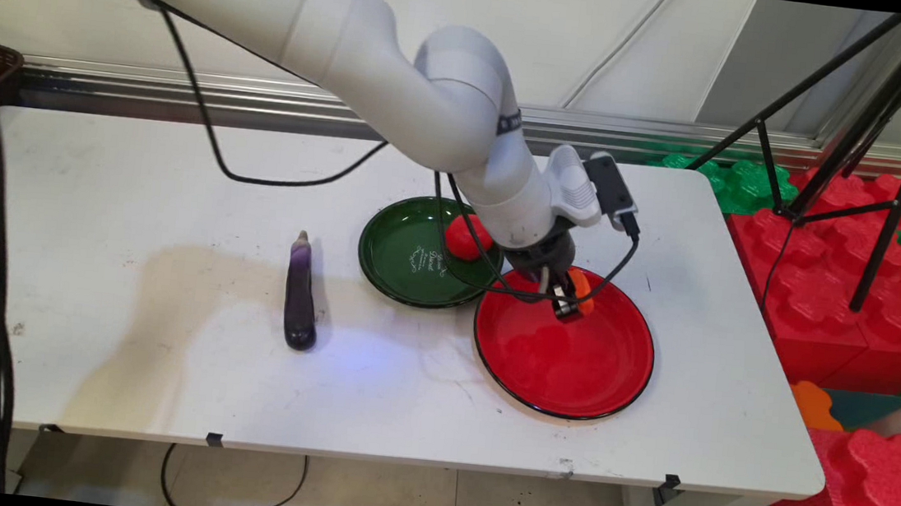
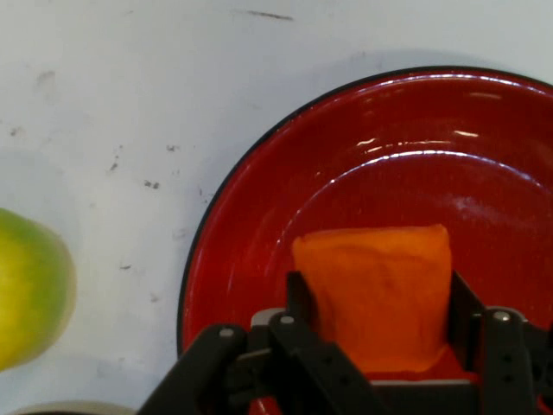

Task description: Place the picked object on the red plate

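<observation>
Right of the frame's centre, the gripper point(image 1: 569, 304) is down over the upper left part of the red plate point(image 1: 572, 364), its fingers point(image 2: 301, 304) pinching an orange object point(image 2: 380, 294) from both sides. Touching that plate's upper left rim sits a green plate point(image 1: 404, 261) holding a red tomato-like thing point(image 1: 464, 236), partly hidden by the arm and its cables. A purple eggplant point(image 1: 300, 295) lies well apart toward the left on the white table point(image 1: 133, 198), and the hand view shows a yellow-green fruit point(image 2: 30, 290) at its left edge, off the red plate.

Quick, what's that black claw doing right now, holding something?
Gripper: closed on an orange block, over the red plate.
</observation>
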`<state>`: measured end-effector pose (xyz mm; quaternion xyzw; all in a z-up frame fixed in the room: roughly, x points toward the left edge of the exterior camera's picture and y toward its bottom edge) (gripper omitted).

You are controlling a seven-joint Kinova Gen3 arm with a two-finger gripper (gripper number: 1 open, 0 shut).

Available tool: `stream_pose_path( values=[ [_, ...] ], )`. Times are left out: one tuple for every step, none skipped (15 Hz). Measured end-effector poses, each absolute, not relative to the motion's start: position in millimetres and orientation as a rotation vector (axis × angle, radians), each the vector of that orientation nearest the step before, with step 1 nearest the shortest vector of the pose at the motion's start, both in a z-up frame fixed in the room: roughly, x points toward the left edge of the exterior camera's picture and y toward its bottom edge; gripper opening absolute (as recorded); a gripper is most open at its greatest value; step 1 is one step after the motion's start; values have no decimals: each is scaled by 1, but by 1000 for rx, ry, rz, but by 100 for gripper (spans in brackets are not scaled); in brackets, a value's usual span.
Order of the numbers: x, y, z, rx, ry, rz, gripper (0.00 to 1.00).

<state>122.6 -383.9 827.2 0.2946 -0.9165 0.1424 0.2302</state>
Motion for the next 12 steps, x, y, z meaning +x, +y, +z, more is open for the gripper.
stream_pose_path(
  values=[
    [121,-388,822,808,-2528,383,0],
    [119,-391,817,806,-2533,376,0],
    [118,-394,814,804,-2538,370,0],
    [117,-397,809,802,-2543,362,0],
    [116,-400,805,801,-2548,355,0],
    [115,-402,803,799,-2551,351,0],
    [115,-403,801,797,-2553,348,0],
    [115,-404,799,796,-2556,344,0],
    [115,-406,797,794,-2559,339,100],
    [115,-407,796,791,-2561,337,100],
    [115,-408,795,788,-2563,335,100],
    [115,-408,795,785,-2564,334,100]
  ],
)
